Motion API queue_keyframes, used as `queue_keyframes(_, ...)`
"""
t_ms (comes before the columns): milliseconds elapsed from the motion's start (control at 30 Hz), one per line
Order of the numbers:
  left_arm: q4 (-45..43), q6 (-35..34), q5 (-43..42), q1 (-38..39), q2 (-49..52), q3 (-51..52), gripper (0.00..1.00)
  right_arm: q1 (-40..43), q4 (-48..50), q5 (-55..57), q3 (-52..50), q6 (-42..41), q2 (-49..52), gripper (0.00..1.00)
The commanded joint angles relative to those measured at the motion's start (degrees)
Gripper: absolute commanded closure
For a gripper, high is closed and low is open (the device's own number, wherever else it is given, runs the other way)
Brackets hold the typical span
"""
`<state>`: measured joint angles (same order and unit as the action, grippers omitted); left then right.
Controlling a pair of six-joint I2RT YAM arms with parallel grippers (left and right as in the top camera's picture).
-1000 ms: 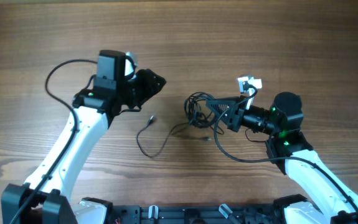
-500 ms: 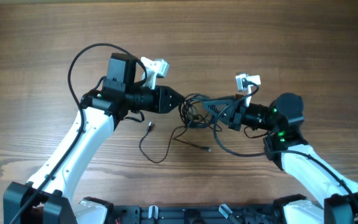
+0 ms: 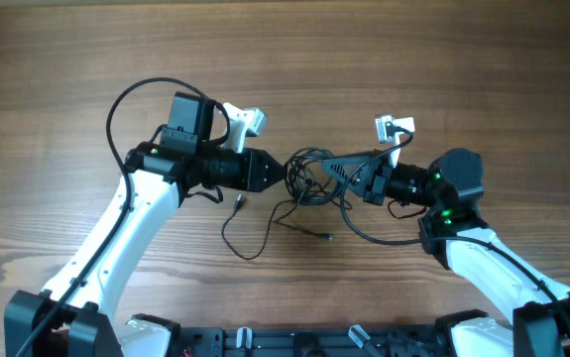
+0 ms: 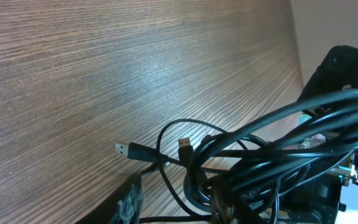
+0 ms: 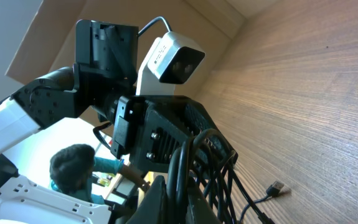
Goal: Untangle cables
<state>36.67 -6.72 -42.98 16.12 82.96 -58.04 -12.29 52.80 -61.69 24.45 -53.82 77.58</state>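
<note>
The cables (image 3: 314, 175) form a black tangle hanging between my two grippers at mid-table. One loose strand (image 3: 250, 243) trails from it over the wood and ends in a plug (image 3: 240, 200). My right gripper (image 3: 352, 178) is shut on a thick loop of the cables (image 5: 216, 155), which passes between its fingers (image 5: 166, 196). My left gripper (image 3: 283, 171) sits at the tangle's left edge. In the left wrist view its fingers (image 4: 129, 204) stand apart with thin strands crossing the gap, and the bundle (image 4: 259, 162) lies against the right finger. Two small plugs (image 4: 124, 149) rest on the wood.
The wooden table (image 3: 463, 59) stretches all around. The robot's base rail (image 3: 294, 342) runs along the near edge. A thick arm cable (image 3: 126, 99) loops beside the left arm. The left arm's white camera (image 5: 172, 56) faces my right wrist.
My left arm has swung right from its spot at the left until its gripper reaches the tangle. The loose strand has shifted a little. The right gripper has kept its hold and place.
</note>
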Motion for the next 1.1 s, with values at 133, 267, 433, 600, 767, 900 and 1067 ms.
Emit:
queue_keyframes(133,-2.6,-13.0,4.9,4.4,1.3,-0.7,0.58,0.0,0.6,0.2,0.2,-0.3,0.3,0.96)
queue_keyframes(267,-2.6,-17.9,10.3,7.7,3.8,-0.7,0.67,0.0,1.6,0.2,0.2,-0.4,0.3,0.96)
queue_keyframes(433,1.0,-18.0,16.4,8.7,6.7,-0.7,0.87,0.0,6.8,0.3,0.2,-0.5,0.3,0.96)
queue_keyframes(600,8.9,-18.4,30.3,4.0,6.6,-0.7,0.96,0.0,5.1,5.0,0.2,-0.2,0.3,0.96)
queue_keyframes(767,13.9,-23.8,37.1,-7.0,6.6,-0.7,0.96,3.7,-1.5,16.4,0.2,-0.5,0.3,0.96)
queue_keyframes(900,14.3,-27.1,34.0,-18.7,6.6,-0.7,0.96,10.2,-10.6,22.5,0.2,-5.3,0.3,0.95)
queue_keyframes(1067,9.0,-26.5,16.8,-27.3,6.6,-0.7,0.96,12.9,-19.7,22.7,0.2,-4.8,0.3,0.89)
